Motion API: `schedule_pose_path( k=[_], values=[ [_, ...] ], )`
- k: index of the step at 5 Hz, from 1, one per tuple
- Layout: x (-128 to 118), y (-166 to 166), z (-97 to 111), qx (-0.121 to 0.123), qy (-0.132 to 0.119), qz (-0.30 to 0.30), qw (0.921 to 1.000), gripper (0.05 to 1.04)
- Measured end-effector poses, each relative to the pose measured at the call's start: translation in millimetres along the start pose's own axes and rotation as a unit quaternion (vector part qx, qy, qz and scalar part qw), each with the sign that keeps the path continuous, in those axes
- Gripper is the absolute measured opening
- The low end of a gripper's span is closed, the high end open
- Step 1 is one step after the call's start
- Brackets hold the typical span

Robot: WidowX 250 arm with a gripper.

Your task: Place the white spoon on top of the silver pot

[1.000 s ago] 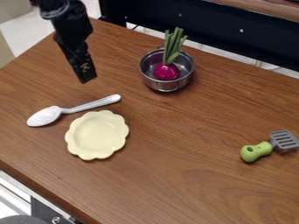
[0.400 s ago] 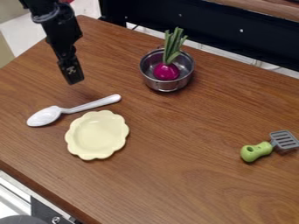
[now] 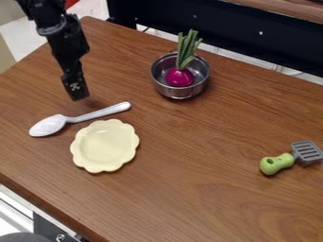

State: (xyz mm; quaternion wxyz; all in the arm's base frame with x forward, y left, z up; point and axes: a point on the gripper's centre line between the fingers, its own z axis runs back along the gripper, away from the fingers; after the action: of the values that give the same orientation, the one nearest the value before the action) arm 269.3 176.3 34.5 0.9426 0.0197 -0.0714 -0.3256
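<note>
Picking up the white spoon [image 3: 99,113] came first

In the camera view, I had the gripper [image 3: 78,97] hanging just beyond the spoon's slim middle, apart from it. I could not tell whether the jaws were open or closed. The spoon lay on the table [image 3: 208,189], its bowl at the left and its handle slanting up toward the silver pot [image 3: 180,93], just beside the scalloped plate [image 3: 105,146].

I judged this to be the approach before the grasp. My next move called for centring over the handle, lowering with the jaws astride it, and closing. After that I would need to lift clear and carry it across to the pot, where a purple vegetable [image 3: 180,77] with upright green leaves could make the spoon roll off.
</note>
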Motion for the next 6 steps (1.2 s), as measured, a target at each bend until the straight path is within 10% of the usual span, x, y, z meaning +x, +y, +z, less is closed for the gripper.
schedule_pose_path(
  k=[6],
  values=[
    [-13, -13, -21, 0.023, 0.009, -0.021, 0.9995, 0.999]
  ],
)
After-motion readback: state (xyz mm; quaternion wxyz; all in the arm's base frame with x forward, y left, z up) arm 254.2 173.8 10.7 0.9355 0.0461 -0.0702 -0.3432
